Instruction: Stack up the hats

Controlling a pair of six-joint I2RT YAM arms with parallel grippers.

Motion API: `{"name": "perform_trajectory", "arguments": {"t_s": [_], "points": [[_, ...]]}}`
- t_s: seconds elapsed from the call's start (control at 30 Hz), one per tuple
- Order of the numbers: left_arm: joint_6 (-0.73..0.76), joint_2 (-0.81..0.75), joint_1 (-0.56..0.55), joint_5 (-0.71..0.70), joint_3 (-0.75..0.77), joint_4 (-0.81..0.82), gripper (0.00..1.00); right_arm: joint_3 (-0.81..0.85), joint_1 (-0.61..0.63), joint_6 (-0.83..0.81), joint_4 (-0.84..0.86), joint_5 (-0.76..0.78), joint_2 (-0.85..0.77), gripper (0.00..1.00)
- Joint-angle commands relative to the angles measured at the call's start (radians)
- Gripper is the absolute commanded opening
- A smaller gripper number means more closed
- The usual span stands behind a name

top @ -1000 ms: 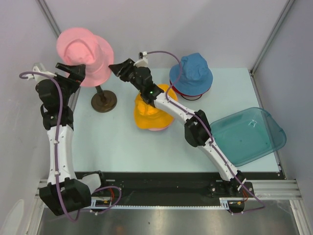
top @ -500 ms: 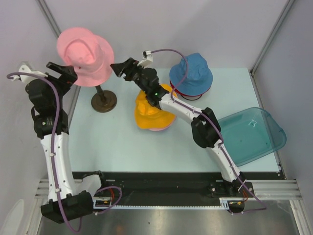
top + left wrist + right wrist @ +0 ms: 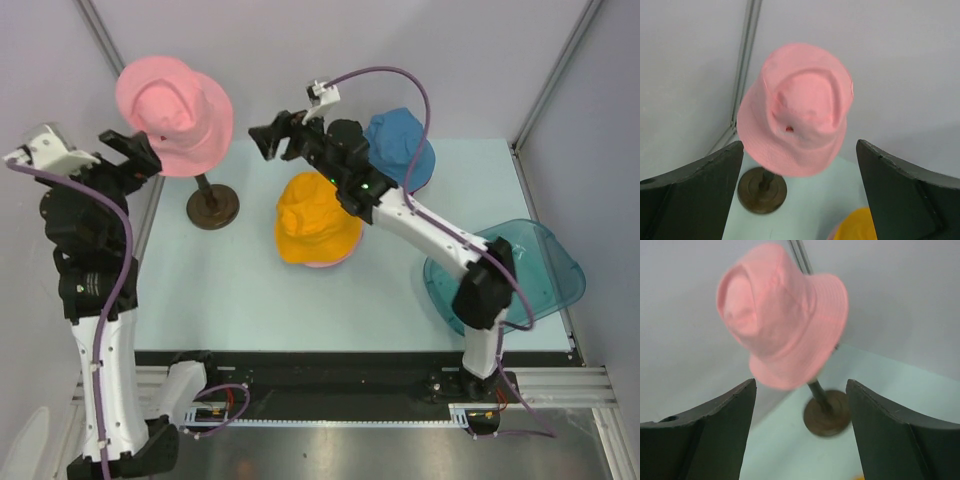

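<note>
Top external view: soft pink fabric bucket hat up high at the back left, perched on a dark round-footed stand, apart from everything else. Mid-tabletop, floppy orange bucket hat sitting over a pale pinkish brim peeking out at its near edge, so probably one pile begun there. Back right, blue bucket hat, half hidden behind the right arm, underside out of sight. Translucent teal plastic tray off at the right edge.

Left fingers spread wide, holding nothing, pink hat framed between them but well clear. Right fingers likewise spread and empty, aimed at the same pink hat from the other side, no contact.

Judging progress: partway at best. Hats in three separate spots, not one stack. Left to do, by the look of it: leave the pink one on its stand, then bring the blue one and the orange pile together with it.
</note>
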Motion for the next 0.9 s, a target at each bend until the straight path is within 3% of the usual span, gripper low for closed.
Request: {"name": "perform_trajectory", "arguments": {"t_s": [0.0,0.1,0.2,0.3,0.53,0.87], "points": [[0.084,-0.069,-0.104,-0.046,-0.165,-0.082,1.00,-0.324,0.017,-0.246,-0.196,0.141,-0.256,0.78],[0.063,-0.139,-0.170,-0.056,-0.294,-0.137,1.00,-0.621,-0.017,-0.187,-0.266,0.255,-0.520,0.78],[0.066,-0.225,-0.198,-0.024,-0.409,-0.150,1.00,-0.847,-0.097,-0.119,-0.350,0.318,-0.684,0.78],[0.083,-0.308,-0.200,0.034,-0.483,-0.144,1.00,-0.981,-0.172,-0.067,-0.435,0.385,-0.880,0.78],[0.055,-0.410,-0.200,0.014,-0.543,-0.107,1.00,-1.075,-0.249,-0.040,-0.523,0.465,-1.176,0.77],[0.051,-0.410,-0.200,-0.019,-0.541,-0.102,1.00,-1.149,-0.241,0.004,-0.530,0.495,-1.226,0.77]]}}
